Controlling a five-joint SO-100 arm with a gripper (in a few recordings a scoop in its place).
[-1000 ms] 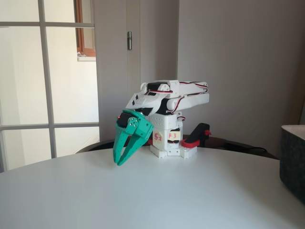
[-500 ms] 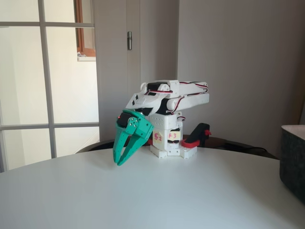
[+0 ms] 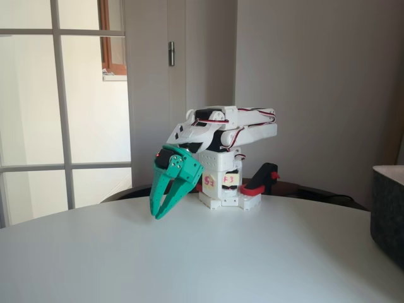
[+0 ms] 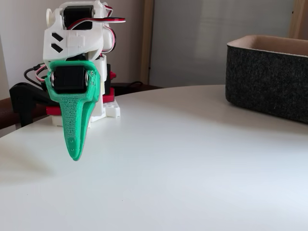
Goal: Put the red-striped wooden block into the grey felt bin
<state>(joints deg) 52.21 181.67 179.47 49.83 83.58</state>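
The red-striped wooden block is out of view. The grey felt bin [image 3: 387, 213] stands at the right edge of the white table, and its dark wall and pale rim show at the upper right [image 4: 267, 79] in the other fixed view. My white arm is folded over its base. Its green gripper [image 3: 158, 216] points down at the left of the base, tips just above the tabletop. The fingers meet at the tips with nothing between them. Seen edge-on, the gripper [image 4: 74, 156] hangs at the left, far from the bin.
The round white table [image 3: 252, 265] spreads wide and bare in front of the arm base [image 3: 222, 189]. A red and black clamp [image 3: 260, 180] holds the base at the far edge. A glazed door and a wall stand behind.
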